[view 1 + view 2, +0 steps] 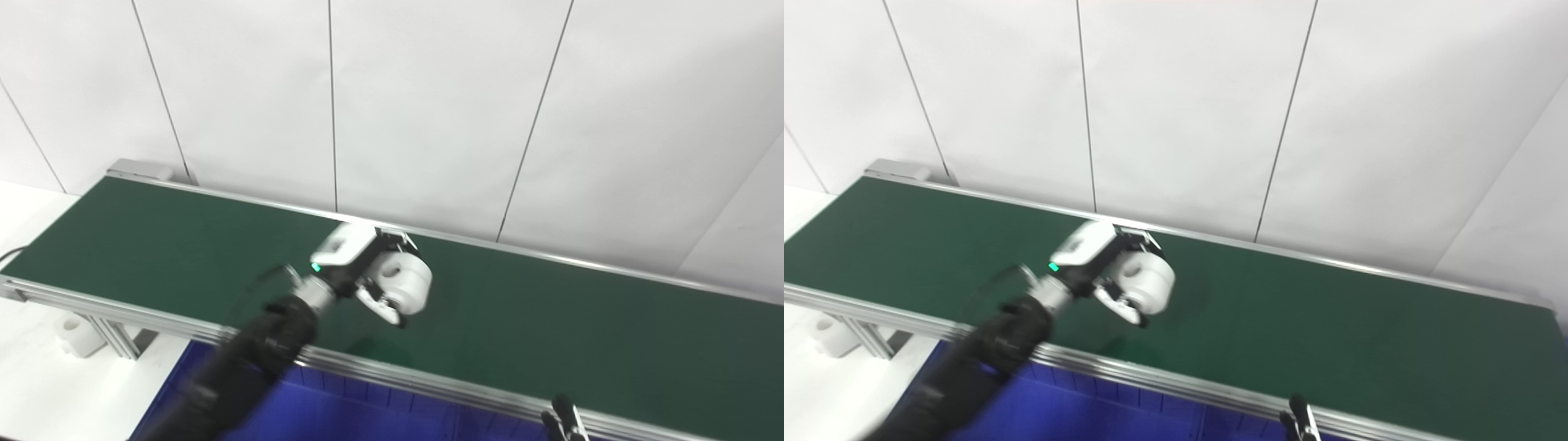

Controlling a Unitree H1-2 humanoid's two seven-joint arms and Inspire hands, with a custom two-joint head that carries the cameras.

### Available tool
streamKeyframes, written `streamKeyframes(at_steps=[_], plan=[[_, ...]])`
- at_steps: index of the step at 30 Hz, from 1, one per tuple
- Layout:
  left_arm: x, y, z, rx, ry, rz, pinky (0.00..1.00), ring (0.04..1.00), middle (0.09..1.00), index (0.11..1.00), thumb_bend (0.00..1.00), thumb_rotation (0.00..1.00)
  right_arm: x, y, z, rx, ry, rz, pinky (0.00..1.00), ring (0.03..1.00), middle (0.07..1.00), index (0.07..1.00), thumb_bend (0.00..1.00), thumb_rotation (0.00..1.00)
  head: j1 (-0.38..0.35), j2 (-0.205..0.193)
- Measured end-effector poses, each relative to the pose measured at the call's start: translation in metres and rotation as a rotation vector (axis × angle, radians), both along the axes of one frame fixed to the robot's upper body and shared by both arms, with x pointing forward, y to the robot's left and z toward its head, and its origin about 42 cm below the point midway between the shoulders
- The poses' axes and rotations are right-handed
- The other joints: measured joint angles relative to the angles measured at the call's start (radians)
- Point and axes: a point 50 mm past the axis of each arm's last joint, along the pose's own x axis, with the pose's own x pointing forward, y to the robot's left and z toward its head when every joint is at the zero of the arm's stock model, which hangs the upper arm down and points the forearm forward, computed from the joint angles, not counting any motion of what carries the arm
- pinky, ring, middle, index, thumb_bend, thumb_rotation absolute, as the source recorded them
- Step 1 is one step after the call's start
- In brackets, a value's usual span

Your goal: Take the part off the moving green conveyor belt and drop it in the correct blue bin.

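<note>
My left hand (373, 269) is over the green conveyor belt (551, 331), its fingers (383, 306) wrapped around the part (405, 283), which sits in the grip above the belt's middle. I judge I'm holding it up to carry it toward the blue bin (343, 410) below the near rail. The part looks like a white, rounded drum with a dimple in its face. My right hand (566, 419) barely shows; its fingers' state I cannot tell.

text: none legible | labels/brands/numbers: none on conveyor belt (551, 318), blue bin (343, 410), left hand (373, 275) or wall panels | only marking: small green light on the left hand's wrist housing, no characters
</note>
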Motion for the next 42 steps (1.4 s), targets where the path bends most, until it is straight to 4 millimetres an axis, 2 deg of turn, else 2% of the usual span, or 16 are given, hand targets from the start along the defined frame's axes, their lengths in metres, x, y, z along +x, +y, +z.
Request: streamKeyframes(at_steps=[3, 6, 8, 14, 16, 20, 21, 28, 30, 31, 32, 33, 35, 36, 38, 42], plan=[[-0.025, 0.023, 0.014, 0.123, -0.004, -0.057, 0.31, 0.361, 0.425, 0.515, 0.52, 0.00, 0.003, 0.000, 0.005, 0.006, -0.002, -0.001, 0.97, 0.961, 1.000, 1.000, 0.81, 0.95, -0.012, 0.014], [-0.055, 0.046, 0.013, 0.208, 0.024, -0.102, 0.29, 0.325, 0.409, 0.517, 0.52, 0.00, 0.007, 0.002, 0.007, 0.013, 0.009, -0.004, 0.96, 0.956, 1.000, 1.000, 0.80, 0.95, -0.022, 0.041], [-0.072, 0.063, 0.005, 0.248, 0.054, -0.112, 0.29, 0.354, 0.435, 0.518, 0.52, 0.00, 0.008, 0.002, 0.008, 0.010, 0.021, -0.003, 0.96, 0.953, 1.000, 1.000, 0.82, 0.95, -0.016, 0.069], [-0.138, 0.104, -0.030, 0.388, 0.200, -0.097, 0.28, 0.365, 0.455, 0.512, 0.52, 0.00, 0.016, 0.003, 0.018, 0.013, 0.007, -0.010, 0.97, 0.951, 0.998, 1.000, 0.81, 0.95, -0.005, 0.100], [-0.152, 0.116, -0.051, 0.438, 0.198, -0.095, 0.34, 0.410, 0.475, 0.497, 0.52, 0.00, 0.020, 0.003, 0.020, 0.014, 0.006, -0.008, 0.97, 0.954, 0.998, 1.000, 0.81, 0.94, 0.000, 0.107], [-0.163, 0.141, -0.084, 0.546, 0.188, -0.061, 0.39, 0.407, 0.506, 0.513, 0.50, 0.00, 0.024, 0.005, 0.021, 0.016, 0.009, -0.005, 0.98, 0.961, 0.999, 1.000, 0.80, 0.93, 0.003, 0.111], [-0.164, 0.144, -0.088, 0.560, 0.181, -0.058, 0.35, 0.390, 0.506, 0.519, 0.50, 0.00, 0.024, 0.005, 0.021, 0.017, 0.015, -0.005, 0.99, 0.957, 0.999, 1.000, 0.81, 0.94, 0.003, 0.111], [-0.156, 0.153, -0.102, 0.651, 0.161, -0.022, 0.37, 0.401, 0.520, 0.510, 0.50, 0.00, 0.025, 0.013, 0.022, 0.032, 0.017, 0.002, 1.00, 0.963, 1.000, 1.000, 0.82, 0.94, -0.009, 0.098], [-0.152, 0.152, -0.102, 0.675, 0.157, -0.004, 0.43, 0.473, 0.517, 0.496, 0.51, 0.00, 0.025, 0.013, 0.022, 0.033, 0.020, 0.000, 1.00, 0.966, 1.000, 1.000, 0.82, 0.93, -0.009, 0.098], [-0.151, 0.152, -0.102, 0.683, 0.163, 0.011, 0.47, 0.539, 0.583, 0.497, 0.51, 0.04, 0.025, 0.013, 0.022, 0.034, 0.020, 0.000, 1.00, 0.967, 1.000, 1.000, 0.82, 0.93, -0.012, 0.098], [-0.150, 0.151, -0.103, 0.692, 0.177, 0.027, 0.54, 0.608, 0.643, 0.587, 0.63, 0.19, 0.025, 0.013, 0.022, 0.036, 0.020, -0.001, 1.00, 0.968, 1.000, 1.000, 0.82, 0.93, -0.012, 0.098], [-0.150, 0.149, -0.102, 0.699, 0.190, 0.039, 0.68, 0.718, 0.736, 0.696, 0.78, 0.38, 0.025, 0.013, 0.022, 0.037, 0.020, -0.002, 1.00, 0.965, 1.000, 1.000, 0.82, 0.93, -0.014, 0.097], [-0.148, 0.144, -0.100, 0.716, 0.208, 0.048, 0.86, 0.861, 0.866, 0.818, 0.92, 0.56, 0.025, 0.013, 0.022, 0.038, 0.020, -0.005, 1.00, 0.965, 1.000, 1.000, 0.81, 0.93, -0.014, 0.097], [-0.147, 0.140, -0.098, 0.730, 0.218, 0.054, 0.93, 0.903, 0.909, 0.850, 0.95, 0.60, 0.025, 0.013, 0.022, 0.038, 0.019, -0.005, 1.00, 0.966, 1.000, 1.000, 0.81, 0.93, -0.014, 0.097], [-0.145, 0.135, -0.092, 0.748, 0.224, 0.068, 0.99, 0.941, 0.949, 0.894, 0.98, 0.66, 0.025, 0.013, 0.022, 0.039, 0.019, -0.006, 1.00, 0.962, 0.999, 1.000, 0.81, 0.93, -0.014, 0.095], [-0.145, 0.129, -0.087, 0.765, 0.223, 0.066, 1.00, 0.968, 0.980, 0.938, 1.00, 0.76, 0.025, 0.013, 0.022, 0.039, 0.019, -0.007, 1.00, 0.962, 0.998, 1.000, 0.82, 0.93, -0.012, 0.095]])
